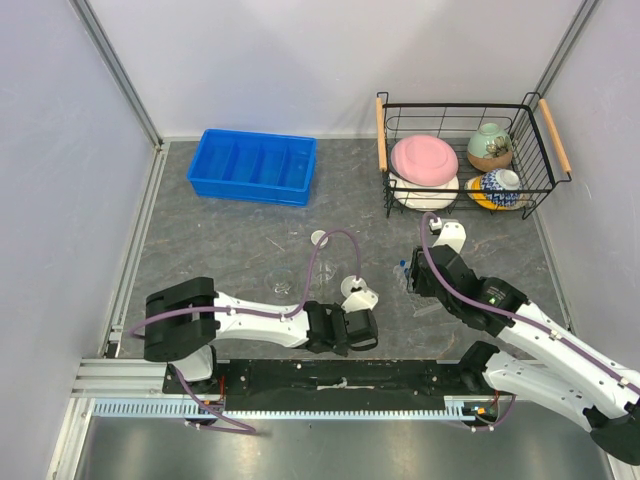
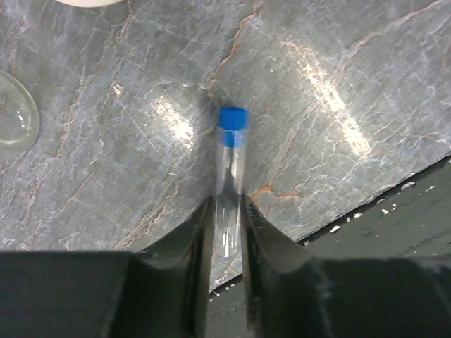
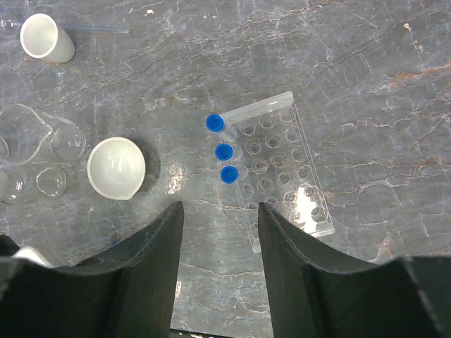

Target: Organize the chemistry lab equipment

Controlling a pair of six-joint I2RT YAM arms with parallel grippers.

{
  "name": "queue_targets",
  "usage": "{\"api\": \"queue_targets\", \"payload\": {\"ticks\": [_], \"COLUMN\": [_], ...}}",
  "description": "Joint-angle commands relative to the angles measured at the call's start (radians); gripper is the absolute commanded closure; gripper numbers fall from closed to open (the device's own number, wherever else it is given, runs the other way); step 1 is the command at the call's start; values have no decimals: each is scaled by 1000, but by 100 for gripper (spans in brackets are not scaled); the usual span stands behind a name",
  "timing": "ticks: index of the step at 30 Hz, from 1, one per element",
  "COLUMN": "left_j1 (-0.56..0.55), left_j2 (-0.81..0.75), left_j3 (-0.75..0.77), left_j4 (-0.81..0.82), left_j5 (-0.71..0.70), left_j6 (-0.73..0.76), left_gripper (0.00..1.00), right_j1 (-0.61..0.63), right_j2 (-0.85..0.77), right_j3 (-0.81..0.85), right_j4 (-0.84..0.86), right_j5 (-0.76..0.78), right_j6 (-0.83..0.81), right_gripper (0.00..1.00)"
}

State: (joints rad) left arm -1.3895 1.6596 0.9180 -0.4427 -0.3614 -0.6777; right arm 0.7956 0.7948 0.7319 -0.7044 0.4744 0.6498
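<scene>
My left gripper (image 2: pixel 227 211) is shut on a clear blue-capped tube (image 2: pixel 230 158), held near the table's front edge; the top view shows this gripper (image 1: pixel 362 330) beside a white round dish (image 1: pixel 358 295). My right gripper (image 3: pixel 220 211) is open and empty above the table, just short of a clear plastic rack (image 3: pixel 282 165) that holds three blue-capped tubes (image 3: pixel 224 151) along its left side. The same gripper shows in the top view (image 1: pixel 413 283). Clear glass beakers (image 3: pixel 35 155), a white dish (image 3: pixel 116 167) and a smaller white dish (image 3: pixel 46 36) lie left of the rack.
A blue plastic bin (image 1: pixel 253 165) sits at the back left. A wire basket (image 1: pixel 545 185) at the back right holds a pink plate (image 1: pixel 424 158) and patterned bowls (image 1: pixel 490 147). A small white dish (image 1: pixel 319 238) and glassware (image 1: pixel 280 283) lie mid-table.
</scene>
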Motion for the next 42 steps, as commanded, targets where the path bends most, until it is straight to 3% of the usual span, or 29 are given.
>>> {"api": "queue_targets", "payload": {"ticks": [1,8,14,20,27,35,42], "left_j1": [-16,-25,-13,70,289,429,475], "left_j2": [17,-32,-141,-239,-391,-466,-451], "left_j3": [-59,-96,-96,-110,-154,-199,-225], "left_j4": [5,7,35,159,321,565,787], "left_j5": [-7,2,84,315,725,1088,1276], "left_j6": [-42,-39,64,173,231,179,67], "left_gripper": [76,95,98,98,98,98,98], "right_j1": [2,2,4,7,7,8,8], "right_j2": [-8,-5,-26,-58,-85,-147,-167], "right_j3": [-6,6,64,139,182,196,179], "right_j4": [22,22,-9,-41,25,75,129], "right_j5": [-10,-23,-85,-222,-473,-700,-850], "right_j6": [-3,1,-27,-94,-151,-142,-104], "right_gripper": [47,48,48,49,47,47,47]}}
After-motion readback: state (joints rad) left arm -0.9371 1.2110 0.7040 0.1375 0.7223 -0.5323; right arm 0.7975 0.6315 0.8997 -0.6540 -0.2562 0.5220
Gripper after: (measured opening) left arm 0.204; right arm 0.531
